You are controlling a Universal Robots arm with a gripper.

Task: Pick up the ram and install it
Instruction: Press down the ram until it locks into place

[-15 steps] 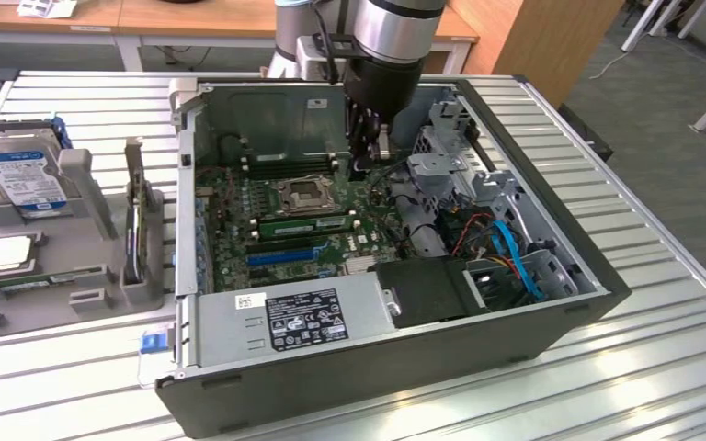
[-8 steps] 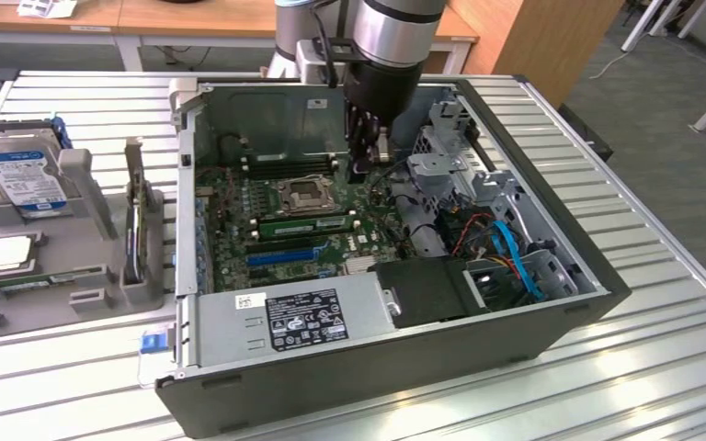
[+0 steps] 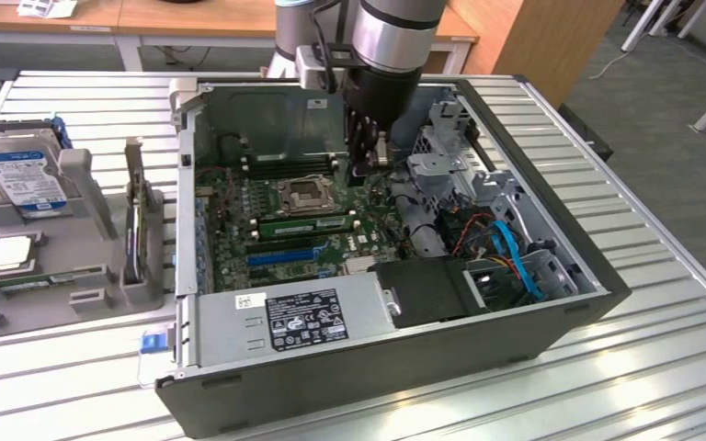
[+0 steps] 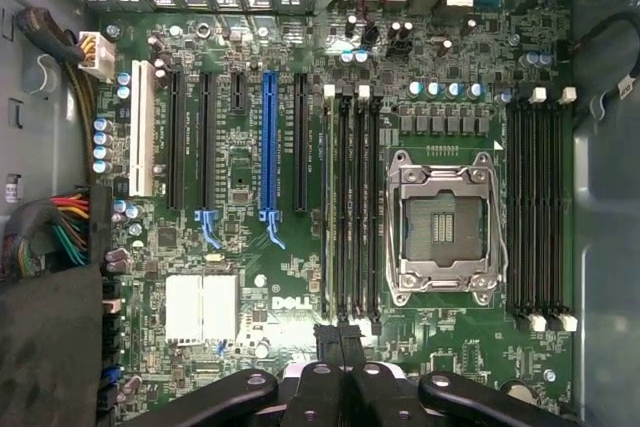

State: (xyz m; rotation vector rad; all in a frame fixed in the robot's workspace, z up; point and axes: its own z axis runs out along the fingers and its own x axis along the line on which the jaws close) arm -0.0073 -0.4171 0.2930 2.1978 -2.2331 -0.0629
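Sitting on the slatted desk (image 3: 647,349) with the side panel off: computer case (image 3: 580,308). Holding inside it a green motherboard (image 3: 233,207), an empty processor socket (image 3: 304,193), a grey power supply (image 3: 291,317) along the near wall, and blue cables (image 3: 518,262) toward the exterior view's right.

Standing on edge in a memory slot just beside the processor socket: the ram (image 3: 310,221), seen edge-on from the wrist (image 4: 327,207), in the slot of that bank nearest the blue expansion slot (image 4: 268,147).

Hanging inside the case over one end of that slot bank: claw (image 3: 371,165), fingers pressed fully together (image 4: 345,339) and gripping nothing.

Crowding the claw on the exterior view's right: grey drive cage (image 3: 441,175).

Resting well apart at the exterior view's left: grey holder (image 3: 84,248), carrying a hard drive (image 3: 22,175) and a square processor chip (image 3: 10,253).
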